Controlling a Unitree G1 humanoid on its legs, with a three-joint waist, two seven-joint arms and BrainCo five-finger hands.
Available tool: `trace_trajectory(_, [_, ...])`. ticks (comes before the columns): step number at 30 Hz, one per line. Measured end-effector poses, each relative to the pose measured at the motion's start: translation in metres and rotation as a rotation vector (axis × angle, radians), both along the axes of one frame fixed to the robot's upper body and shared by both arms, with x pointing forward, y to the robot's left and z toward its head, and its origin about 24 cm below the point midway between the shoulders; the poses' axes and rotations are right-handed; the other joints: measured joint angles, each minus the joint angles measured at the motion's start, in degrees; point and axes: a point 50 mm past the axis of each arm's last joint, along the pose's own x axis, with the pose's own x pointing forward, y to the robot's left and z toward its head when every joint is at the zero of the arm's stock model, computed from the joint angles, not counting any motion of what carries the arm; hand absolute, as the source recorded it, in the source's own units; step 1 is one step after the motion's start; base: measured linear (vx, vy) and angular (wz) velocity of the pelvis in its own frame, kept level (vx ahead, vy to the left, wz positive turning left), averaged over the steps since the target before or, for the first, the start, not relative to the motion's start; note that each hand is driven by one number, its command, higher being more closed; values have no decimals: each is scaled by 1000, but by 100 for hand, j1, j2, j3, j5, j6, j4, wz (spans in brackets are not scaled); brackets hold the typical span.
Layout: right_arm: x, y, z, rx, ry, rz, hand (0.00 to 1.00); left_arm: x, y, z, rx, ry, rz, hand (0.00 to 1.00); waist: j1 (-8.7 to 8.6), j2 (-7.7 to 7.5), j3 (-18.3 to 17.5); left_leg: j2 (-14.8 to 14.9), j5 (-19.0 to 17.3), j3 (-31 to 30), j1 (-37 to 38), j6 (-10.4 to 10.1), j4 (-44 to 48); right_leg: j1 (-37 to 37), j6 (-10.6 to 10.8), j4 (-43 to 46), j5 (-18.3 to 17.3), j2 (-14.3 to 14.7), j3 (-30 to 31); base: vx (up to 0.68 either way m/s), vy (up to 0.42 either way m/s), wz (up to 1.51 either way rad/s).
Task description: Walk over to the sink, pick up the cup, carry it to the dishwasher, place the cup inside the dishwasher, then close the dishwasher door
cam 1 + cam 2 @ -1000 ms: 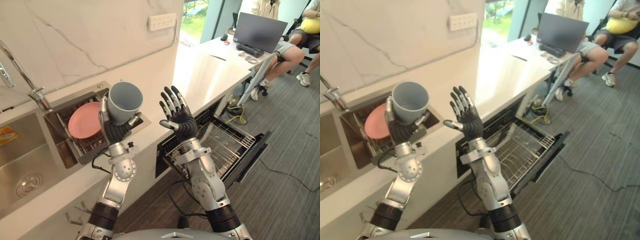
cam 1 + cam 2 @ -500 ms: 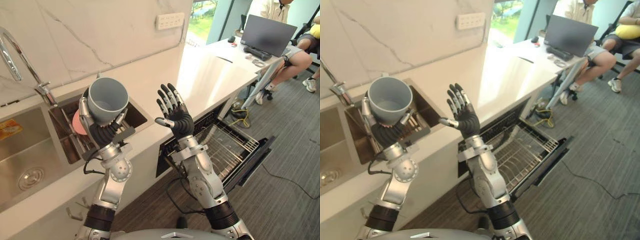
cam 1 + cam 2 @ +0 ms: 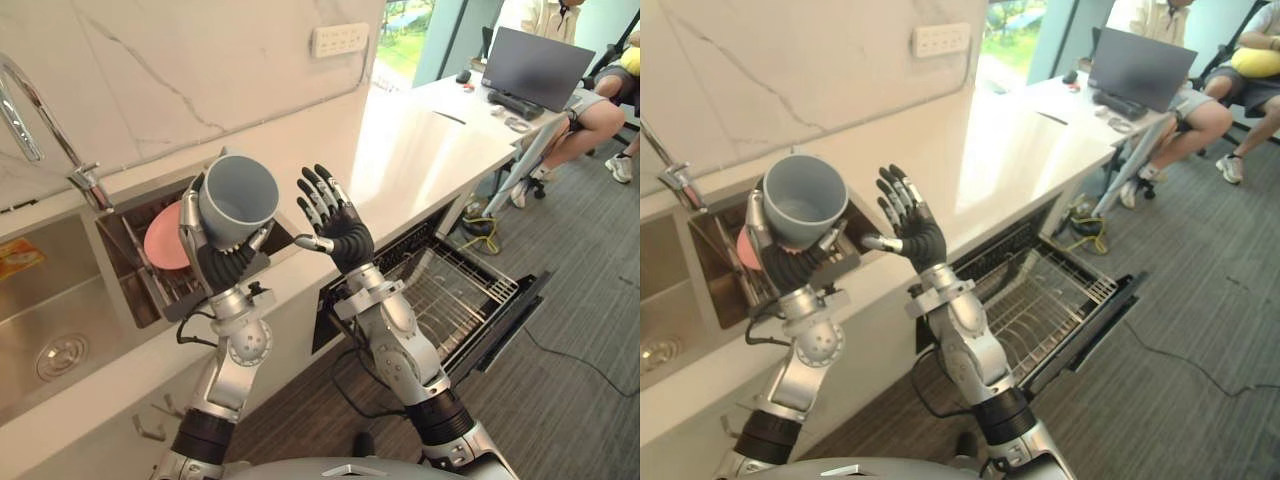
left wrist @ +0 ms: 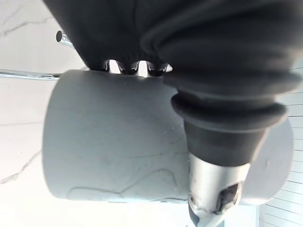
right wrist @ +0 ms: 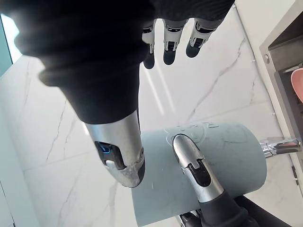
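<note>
Smooth matte grey-blue cylindrical cup [image 3: 238,200] clamped in curled fingers of left hand [image 3: 222,265], round mouth tilted upward, right hand [image 3: 342,232] just beside it, fingers straight and spread, round pink plate [image 3: 163,243] behind left fingers, wire dishwasher rack [image 3: 450,290] below right fingers

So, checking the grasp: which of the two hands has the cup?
The left hand: its fingers curl round the grey cup. The right hand stands open beside it, holding nothing.
</note>
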Motion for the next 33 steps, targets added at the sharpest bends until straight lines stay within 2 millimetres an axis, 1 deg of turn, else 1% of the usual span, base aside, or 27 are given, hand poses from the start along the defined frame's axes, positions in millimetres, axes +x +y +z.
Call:
trace_trajectory(8, [0, 9, 4, -17, -7, 38, 0, 0, -13, 4, 26, -8, -84, 100, -12, 41, 50, 0, 1, -13, 0, 0, 1, 11, 0, 14, 0, -2, -15, 0, 0, 0])
trace_trajectory(13, [1, 9, 5, -17, -10, 38, 0, -1, -21, 4, 34, -8, -122, 100, -15, 46, 53, 0, 1, -23, -2, 0, 0, 16, 18, 30, 13, -3, -25, 0, 0, 0])
trace_trajectory(20, [1, 11, 6, -17, -11, 38, 0, 0, -30, 10, 60, -30, -182, 100, -26, 47, 79, 0, 3, -111, 15, -1, 3, 97, 22, 24, 10, -7, -107, -3, -1, 5])
trace_trajectory(22, [2, 15, 11, -23, -30, 53, 0, 0, -30, 10, 63, -28, -184, 100, -34, 48, 118, 1, 5, -116, 14, -2, 2, 97, 18, 10, 7, -7, -109, -41, -9, 3])
trace_trajectory(25, [1, 19, 12, -28, -32, 68, 0, 0, -32, 10, 68, -24, -196, 100, -26, 57, 137, 1, 8, -128, 10, -4, 0, 97, 19, 10, 7, -7, -116, -12, -3, 0])
trace_trajectory(33, [2, 19, 12, -40, -25, 67, 0, 1, -32, 10, 65, -10, -215, 100, -10, 56, 137, 0, 10, -138, 6, -3, 1, 104, 38, 31, 22, -8, -123, 0, 0, 0])
